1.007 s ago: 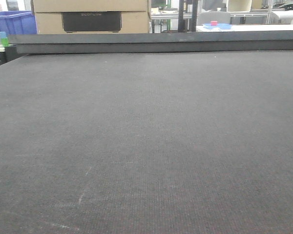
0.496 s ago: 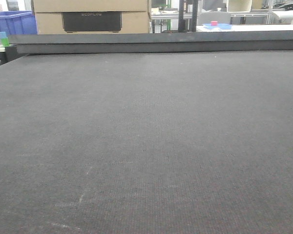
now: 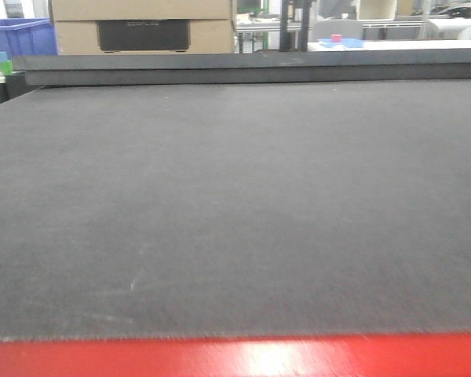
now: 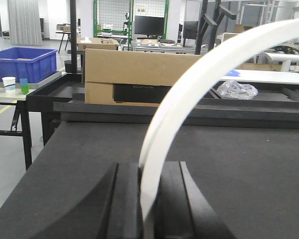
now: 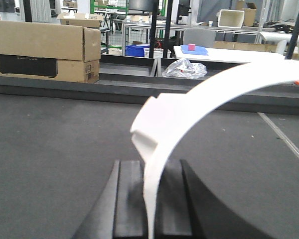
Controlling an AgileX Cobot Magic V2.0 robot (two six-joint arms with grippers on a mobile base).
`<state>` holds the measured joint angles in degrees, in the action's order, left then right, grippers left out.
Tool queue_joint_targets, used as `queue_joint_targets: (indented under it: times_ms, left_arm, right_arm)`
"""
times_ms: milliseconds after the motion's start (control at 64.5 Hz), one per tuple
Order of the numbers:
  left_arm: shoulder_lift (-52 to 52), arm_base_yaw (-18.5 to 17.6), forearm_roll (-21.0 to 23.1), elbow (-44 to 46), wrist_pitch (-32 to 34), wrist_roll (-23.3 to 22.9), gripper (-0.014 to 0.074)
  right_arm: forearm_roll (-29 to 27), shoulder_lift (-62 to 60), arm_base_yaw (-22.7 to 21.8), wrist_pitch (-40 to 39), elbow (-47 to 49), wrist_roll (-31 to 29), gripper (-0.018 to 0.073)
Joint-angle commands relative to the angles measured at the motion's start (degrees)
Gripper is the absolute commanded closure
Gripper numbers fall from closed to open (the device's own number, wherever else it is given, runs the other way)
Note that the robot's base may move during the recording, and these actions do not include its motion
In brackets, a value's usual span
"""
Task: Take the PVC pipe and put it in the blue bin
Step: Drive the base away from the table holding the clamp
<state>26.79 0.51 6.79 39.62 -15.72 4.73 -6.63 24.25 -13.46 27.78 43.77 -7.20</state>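
In the left wrist view my left gripper [image 4: 149, 168] is shut on a white curved PVC pipe [image 4: 189, 84], which arches up and to the right out of the jaws. The right wrist view shows my right gripper [image 5: 150, 168] shut on another white curved piece [image 5: 199, 97] with a stepped lug on its outer side. A blue bin [image 4: 21, 62] stands on a side table to the far left, beyond the black table [image 4: 249, 164]; it also shows at the top left of the front view, blue bin [image 3: 20, 35]. Neither gripper appears in the front view.
A long cardboard box [image 4: 139, 74] lies along the table's far edge, behind a raised black rail [image 3: 251, 67]. A crumpled plastic bag [image 5: 185, 68] lies beyond the rail. Two small cups [image 4: 16, 84] stand by the bin. A red strip [image 3: 235, 360] runs along the bottom of the front view.
The front view has shifted: the far background sits slightly higher and a red strip has come into the bottom edge. No object on the mat has moved.
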Motion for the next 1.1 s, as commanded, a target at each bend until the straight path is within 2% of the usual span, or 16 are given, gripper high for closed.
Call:
queue_joint_targets:
  times_ms: [0, 1085]
  left_arm:
    - [-0.3, -0.4, 0.3, 0.0, 1.7, -0.2, 0.0707]
    - [-0.3, -0.4, 0.3, 0.0, 1.7, -0.2, 0.0707]
  right_arm:
    - [0.3, -0.3, 0.0, -1.8, 0.0, -0.3, 0.0722]
    - [0.3, -0.3, 0.0, -1.8, 0.0, -0.3, 0.0722]
